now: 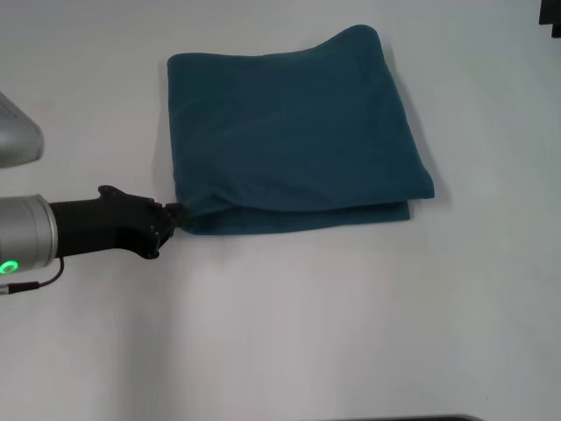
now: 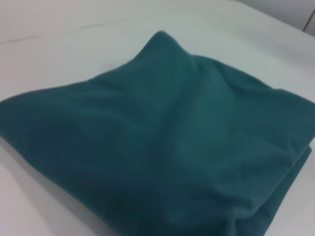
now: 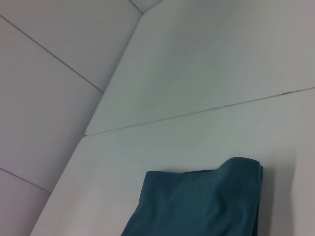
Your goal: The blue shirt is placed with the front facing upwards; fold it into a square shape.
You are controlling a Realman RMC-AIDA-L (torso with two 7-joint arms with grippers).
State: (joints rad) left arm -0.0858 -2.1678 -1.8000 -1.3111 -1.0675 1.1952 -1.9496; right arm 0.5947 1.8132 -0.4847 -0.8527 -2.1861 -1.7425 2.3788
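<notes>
The blue shirt [image 1: 289, 132] lies folded into a rough square on the white table [image 1: 307, 333], plain teal side up; its letters and collar are hidden. It fills the left wrist view [image 2: 167, 147] and shows partly in the right wrist view [image 3: 202, 201]. My left gripper [image 1: 175, 213] is at the shirt's near left corner, with its tips against the bunched cloth there. The right gripper is out of view.
The white table runs wide in front of and to the right of the shirt. A table seam [image 3: 206, 110] and the table's far edge [image 3: 113, 83] show in the right wrist view. A dark object [image 1: 552, 17] sits at the far right corner.
</notes>
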